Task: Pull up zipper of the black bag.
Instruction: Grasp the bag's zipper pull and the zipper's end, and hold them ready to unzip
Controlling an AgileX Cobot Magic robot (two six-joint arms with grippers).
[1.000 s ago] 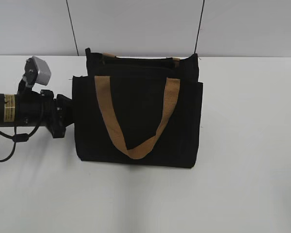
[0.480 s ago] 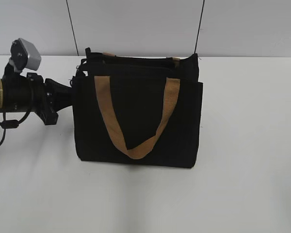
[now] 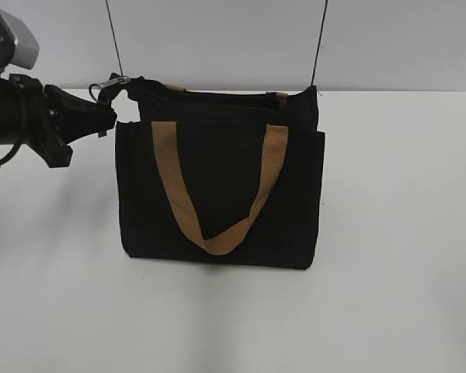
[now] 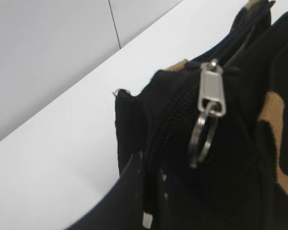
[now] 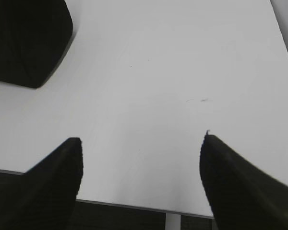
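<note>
The black bag stands upright mid-table with a tan handle hanging down its front. Its silver zipper pull with a ring sticks out at the raised top left corner. My left gripper is at that corner, just below the pull. In the left wrist view the pull and its ring hang beside the zip line, which runs down between my left gripper's closed jaws. My right gripper is open and empty over bare table, with a bag corner far off.
The white table extends on all sides of the bag, with a white wall behind it. The table's front edge lies just under my right gripper. The right arm is out of the exterior view.
My left arm has moved up and to the left. The bag's top left corner has risen with it, and the silver pull now sticks out there.
</note>
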